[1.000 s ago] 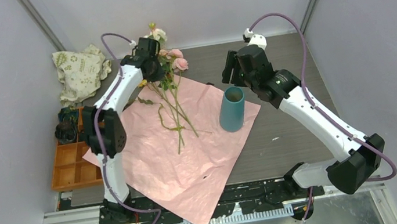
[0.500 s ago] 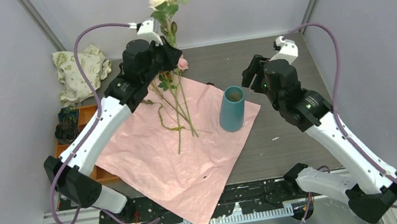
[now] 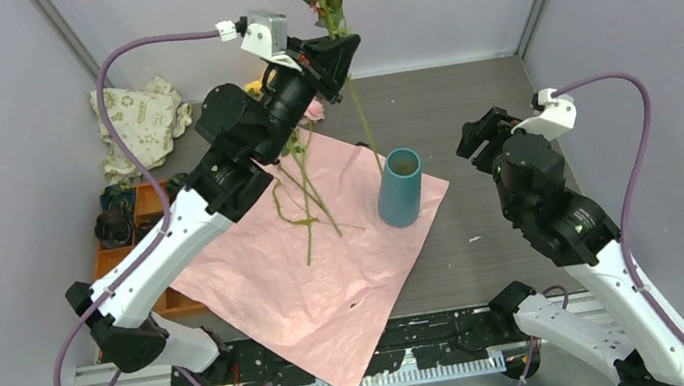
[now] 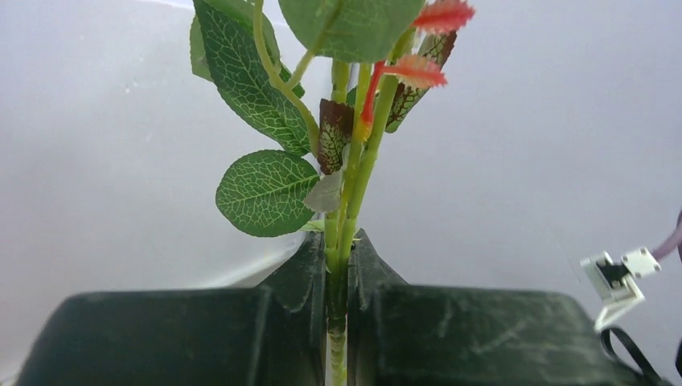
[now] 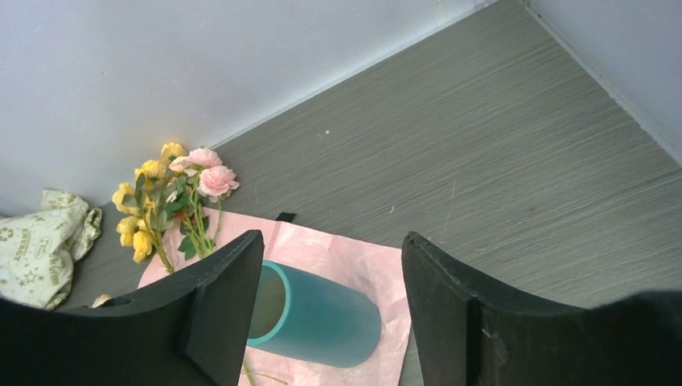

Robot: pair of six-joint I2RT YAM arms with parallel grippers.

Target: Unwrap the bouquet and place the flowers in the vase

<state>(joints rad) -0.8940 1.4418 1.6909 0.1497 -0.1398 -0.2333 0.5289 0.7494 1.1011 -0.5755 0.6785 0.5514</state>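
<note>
Above grained grey table (image 3: 467, 105), left pincer (image 4: 339, 253) clamps flower stems (image 4: 359, 161); right pincer (image 5: 331, 241) gapes.

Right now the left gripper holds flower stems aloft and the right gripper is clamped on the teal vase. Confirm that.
Not quite: the right gripper is not clamped on the teal vase; its jaws stand open, apart from it, as the top external view shows. The left gripper does hold flower stems aloft.
</note>
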